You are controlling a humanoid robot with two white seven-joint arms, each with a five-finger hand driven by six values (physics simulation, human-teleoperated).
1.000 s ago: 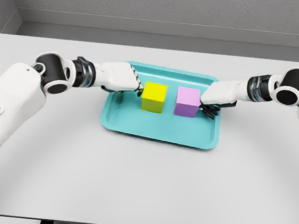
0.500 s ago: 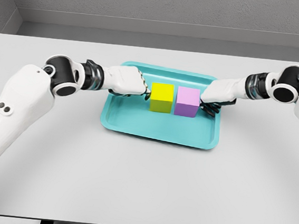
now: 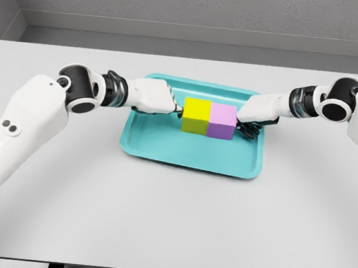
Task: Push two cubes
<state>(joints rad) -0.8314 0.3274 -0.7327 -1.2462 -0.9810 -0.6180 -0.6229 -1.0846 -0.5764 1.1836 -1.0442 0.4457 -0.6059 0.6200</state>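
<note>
Left hand (image 3: pixel 152 97), fingers curled, presses the yellow cube (image 3: pixel 196 115); right hand (image 3: pixel 256 110) likewise curled against the purple cube (image 3: pixel 222 121) — cubes touching mid-tray (image 3: pixel 189 159), push looks done.

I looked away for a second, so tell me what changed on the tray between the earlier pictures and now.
The left hand pushed the yellow cube rightward until it met the purple cube; the gap between them is closed. The right hand nudged the purple cube slightly left. Neither cube was grasped. The teal tray stayed where it was on the table.
</note>
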